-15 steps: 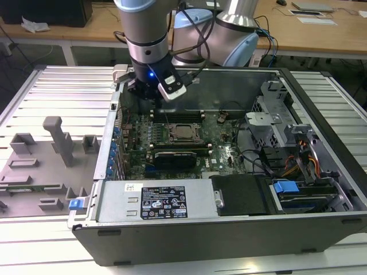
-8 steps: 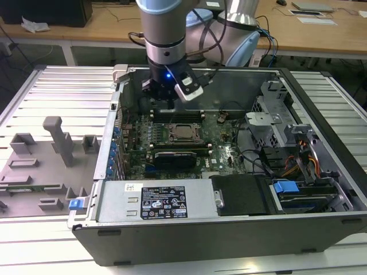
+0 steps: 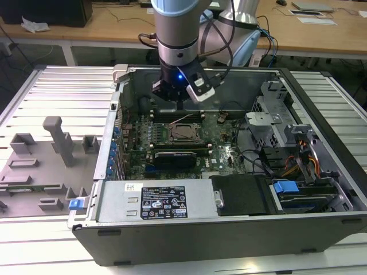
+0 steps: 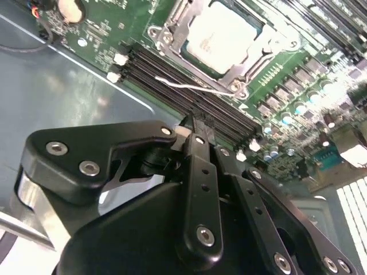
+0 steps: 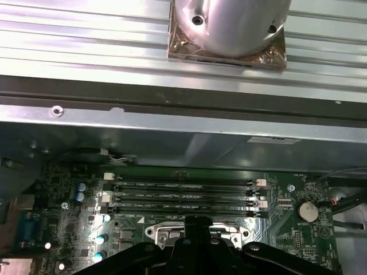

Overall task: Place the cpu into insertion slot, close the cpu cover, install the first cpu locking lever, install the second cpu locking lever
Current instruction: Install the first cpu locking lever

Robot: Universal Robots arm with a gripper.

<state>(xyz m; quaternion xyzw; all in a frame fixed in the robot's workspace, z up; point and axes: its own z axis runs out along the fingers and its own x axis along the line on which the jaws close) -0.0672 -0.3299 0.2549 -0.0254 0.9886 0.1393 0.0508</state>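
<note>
While the tool (image 4: 194,127) hangs closed and empty over the memory slots (image 4: 150,67), the cpu (image 4: 221,35) lies just beyond.

Open room lies over the square black-rimmed insertion slot (image 3: 184,133). My black closed-fingered gripper (image 4: 194,121) hangs over the long black memory slots (image 5: 183,195), near the grey sheet-metal case wall (image 5: 143,146). The silver perforated drive cage (image 3: 269,117) bounds the exterior view's right.

The exterior view looks down from high up at the whole open computer case (image 3: 229,235), while both wrist views ride close behind the tool (image 4: 192,123) (image 5: 195,243), sharing the green motherboard (image 4: 287,74) (image 5: 63,189) and its memory slots (image 4: 172,80) (image 5: 183,195).
</note>
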